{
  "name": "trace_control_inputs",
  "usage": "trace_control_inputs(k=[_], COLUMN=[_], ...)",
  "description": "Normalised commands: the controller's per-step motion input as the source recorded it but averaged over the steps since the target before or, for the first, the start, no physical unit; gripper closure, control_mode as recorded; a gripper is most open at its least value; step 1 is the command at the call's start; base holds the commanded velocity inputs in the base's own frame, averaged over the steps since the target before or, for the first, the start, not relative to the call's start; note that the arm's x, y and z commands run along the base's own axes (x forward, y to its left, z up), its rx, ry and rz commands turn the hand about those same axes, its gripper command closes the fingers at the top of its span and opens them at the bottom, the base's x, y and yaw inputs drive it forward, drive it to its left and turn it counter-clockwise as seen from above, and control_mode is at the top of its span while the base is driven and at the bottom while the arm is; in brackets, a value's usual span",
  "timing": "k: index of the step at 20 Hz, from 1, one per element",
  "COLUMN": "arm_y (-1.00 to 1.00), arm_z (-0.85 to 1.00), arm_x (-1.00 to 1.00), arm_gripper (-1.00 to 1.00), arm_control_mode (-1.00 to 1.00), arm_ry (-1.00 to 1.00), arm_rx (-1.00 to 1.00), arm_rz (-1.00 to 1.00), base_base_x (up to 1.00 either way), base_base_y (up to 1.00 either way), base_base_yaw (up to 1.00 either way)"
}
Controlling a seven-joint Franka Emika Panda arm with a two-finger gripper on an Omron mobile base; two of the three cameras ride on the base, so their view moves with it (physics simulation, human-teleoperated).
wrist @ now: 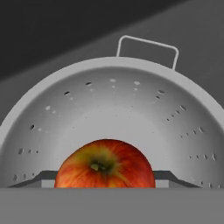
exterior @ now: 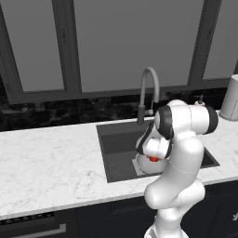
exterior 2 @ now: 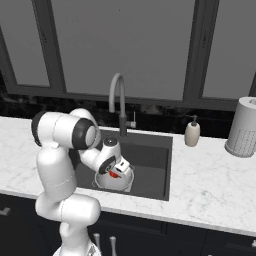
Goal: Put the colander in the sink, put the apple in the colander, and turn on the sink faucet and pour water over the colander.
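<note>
In the hand view the apple (wrist: 105,165) sits low in the frame's centre, inside the colander (wrist: 109,100). The claw's (wrist: 105,178) dark fingertips (wrist: 41,179) flank the fruit on either side; whether they pinch it cannot be told. In the right base view the colander sits in the sink (exterior 2: 150,157), below the faucet (exterior 2: 119,100).

1. Light is soft and even in both base views; the white marbled stone counter (exterior: 51,162) reads bright with no hard shadows.
2. The dark grey recessed sink basin (exterior 2: 150,155) around the gripper is dimmer than the counter.
3. In the hand view, the round silver-grey pierced metal colander (wrist: 113,109) beyond the gripper shades smoothly, brighter at its rim.
4. The red-orange apple (wrist: 105,168) shows crisp, without glare.
5. Base views look slightly coarse and pixelated.
</note>
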Motion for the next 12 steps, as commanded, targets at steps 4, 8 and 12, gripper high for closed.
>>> trace_control_inputs(k=[4,8,12], arm_y=[0.01,0.06,0.11], arm_z=[-0.21,-0.19,-0.16], arm_x=[0.14,0.10,0.05], arm_gripper=[1.00,1.00,1.00], arm_control_mode=[-1.00,-1.00,-1.00], arm_ry=[0.00,0.00,0.00], arm_rx=[0.00,0.00,0.00], arm_rz=[0.00,0.00,0.00], base_base_x=[0.00,0.00,0.00], base_base_y=[0.00,0.00,0.00], base_base_yaw=[0.00,0.00,0.00])
